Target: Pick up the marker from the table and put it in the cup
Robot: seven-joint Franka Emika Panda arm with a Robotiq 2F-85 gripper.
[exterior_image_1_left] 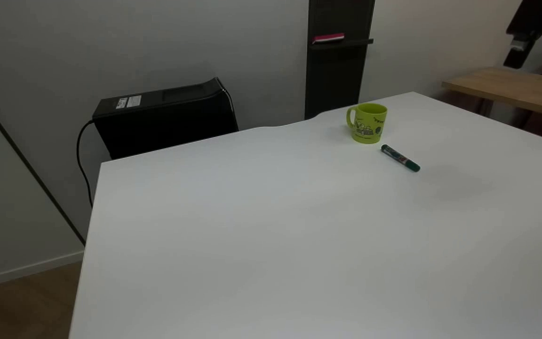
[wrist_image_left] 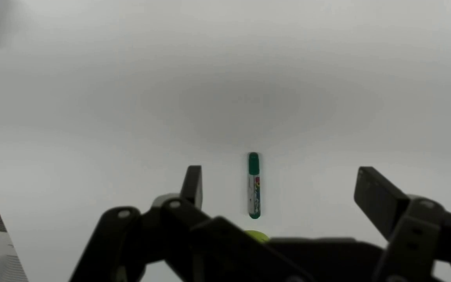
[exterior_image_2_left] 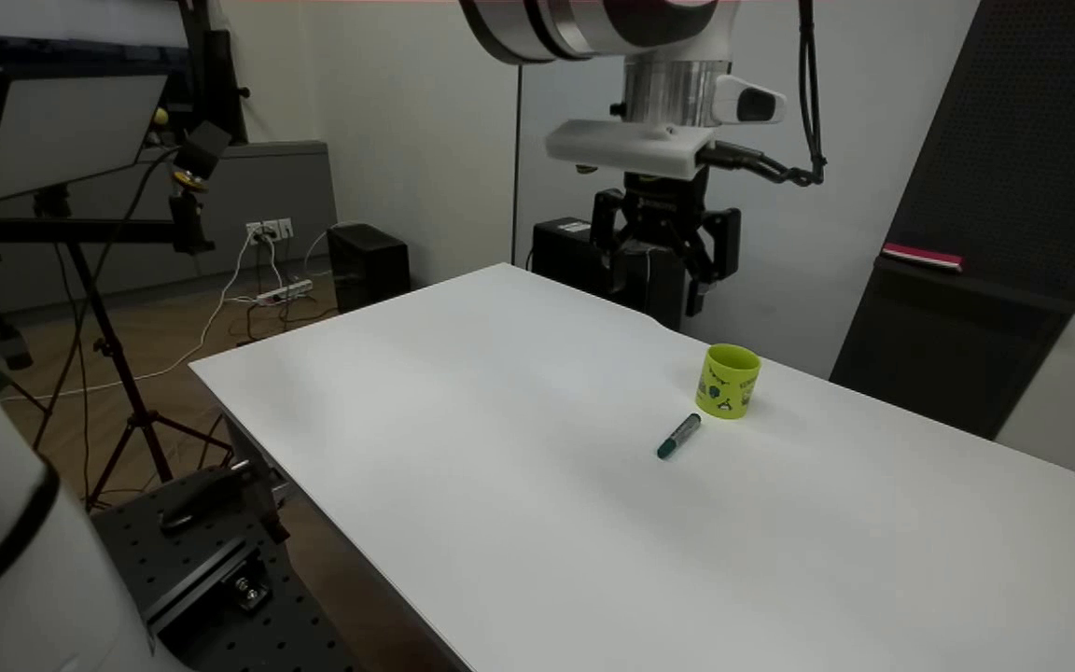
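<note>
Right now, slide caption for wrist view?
Open gripper above the table, green marker lying below, yellow-green cup mostly hidden.

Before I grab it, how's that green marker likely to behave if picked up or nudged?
The marker would probably roll if nudged sideways: it looks round and lies on the flat table. It should stay stiff when lifted, judging by its straight, capped body. It's likely light, being much slimmer than the cup.

- A robotics lab: a white and grey jointed robot arm (exterior_image_2_left: 673, 89) hangs over a large plain white table (exterior_image_2_left: 500, 420).
- Just beside the table, a flat dark grey perforated plate (exterior_image_2_left: 281, 625).
- A slim black tripod (exterior_image_2_left: 120, 364) on the brown floor (exterior_image_2_left: 160, 322).
- A pale rectangular panel (exterior_image_2_left: 66, 135) in a black frame, perhaps a lamp, too dim to be sure.
</note>
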